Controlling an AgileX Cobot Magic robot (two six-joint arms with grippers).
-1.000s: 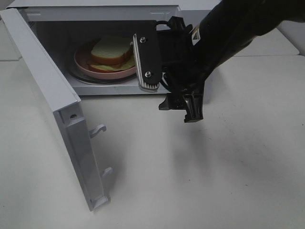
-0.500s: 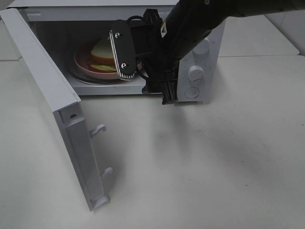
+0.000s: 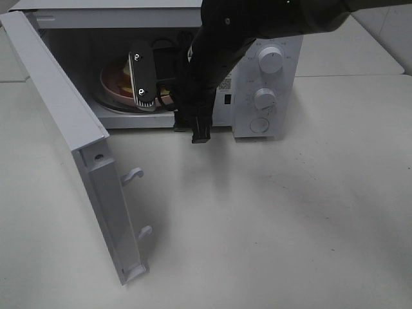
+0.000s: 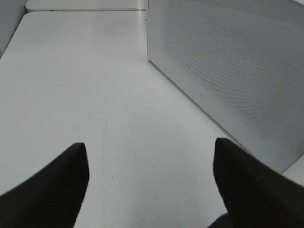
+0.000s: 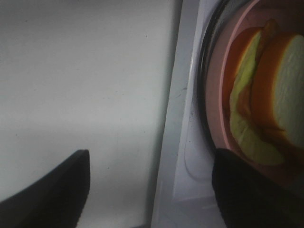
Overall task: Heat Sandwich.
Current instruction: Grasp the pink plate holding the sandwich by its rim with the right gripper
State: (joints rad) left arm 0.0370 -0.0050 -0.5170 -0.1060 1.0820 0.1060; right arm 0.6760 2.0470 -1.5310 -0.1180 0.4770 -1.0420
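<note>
While the door [image 3: 64,109] of the microwave [image 3: 267,77] stands open nearest, the left gripper [image 4: 149,145] hangs wide and empty over the table [image 4: 71,71]. The right gripper [image 3: 172,122], jaws wide too, sits at the opening, apparently just short of the sandwich [image 5: 266,95] on its pink plate [image 3: 109,80] inside.

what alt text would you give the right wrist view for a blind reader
A sandwich of white bread, lettuce and reddish filling sits on a pink plate inside the microwave, seen close from the right end effector. Its two dark fingers stand wide apart, holding nothing, with white table beside the microwave.
</note>
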